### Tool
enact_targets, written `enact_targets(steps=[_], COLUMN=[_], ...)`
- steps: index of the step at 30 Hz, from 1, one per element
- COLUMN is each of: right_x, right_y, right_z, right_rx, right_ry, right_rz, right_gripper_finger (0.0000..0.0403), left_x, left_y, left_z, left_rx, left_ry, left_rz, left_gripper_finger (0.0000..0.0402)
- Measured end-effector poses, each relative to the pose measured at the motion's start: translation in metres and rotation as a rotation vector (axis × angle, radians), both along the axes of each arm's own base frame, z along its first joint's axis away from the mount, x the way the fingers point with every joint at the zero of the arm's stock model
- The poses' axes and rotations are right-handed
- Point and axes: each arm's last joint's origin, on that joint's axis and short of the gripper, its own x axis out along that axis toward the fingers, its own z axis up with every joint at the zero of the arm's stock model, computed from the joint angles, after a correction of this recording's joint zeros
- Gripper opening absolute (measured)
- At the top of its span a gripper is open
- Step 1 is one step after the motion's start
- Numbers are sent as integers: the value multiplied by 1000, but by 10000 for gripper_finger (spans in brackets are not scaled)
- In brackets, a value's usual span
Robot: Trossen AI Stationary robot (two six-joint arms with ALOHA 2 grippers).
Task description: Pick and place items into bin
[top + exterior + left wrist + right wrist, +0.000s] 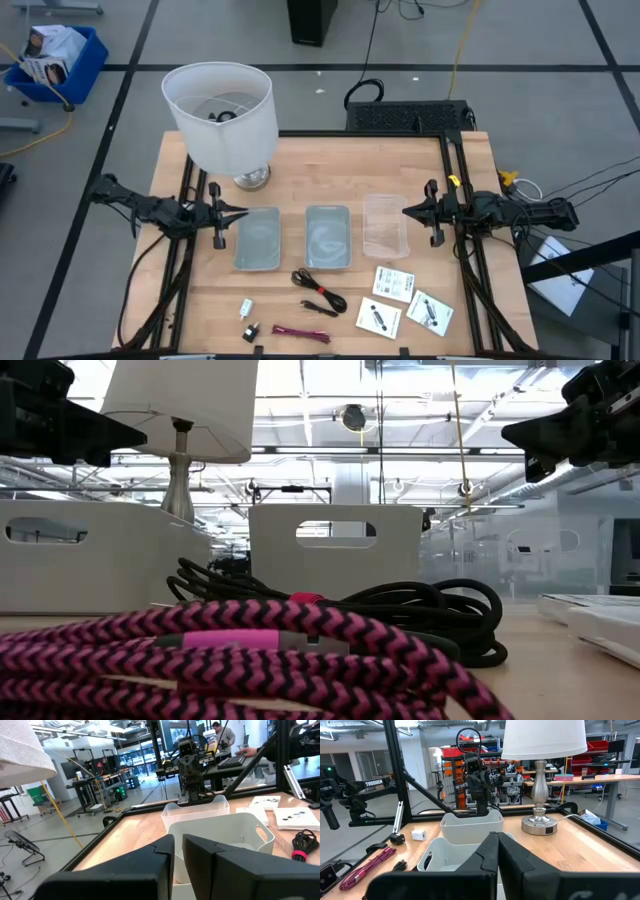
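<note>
The items lie on the near part of the table. Three white packets (pixel 394 284) sit near-right, a coiled black cable (pixel 318 290) lies in the middle, and a red-magenta cable (pixel 300 333) lies by the near edge. A white plug (pixel 246 308) and a black piece (pixel 251 331) lie to their left. Two grey bins (pixel 257 238) and a clear bin (pixel 385 225) stand in a row, nothing showing inside. My left gripper (pixel 238 211) hovers slightly open left of the row. My right gripper (pixel 408 210) hovers shut by the clear bin's right side.
A big lamp with a white shade (pixel 222 115) stands at the table's far left, just behind my left gripper. The black frame rails (pixel 455 250) run along both sides of the table. Bare wood shows between the bins and the items.
</note>
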Motion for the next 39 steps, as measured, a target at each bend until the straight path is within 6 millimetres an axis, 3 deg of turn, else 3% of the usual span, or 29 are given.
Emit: enact_targets(steps=[39], right_x=[0], right_y=[0], right_z=[0], right_rx=[0], right_ry=[1], right_rz=[0], right_gripper_finger=[0], left_x=[0], left_y=[0], left_z=[0], left_rx=[0], left_ry=[0], left_rz=[0], left_gripper_finger=[47])
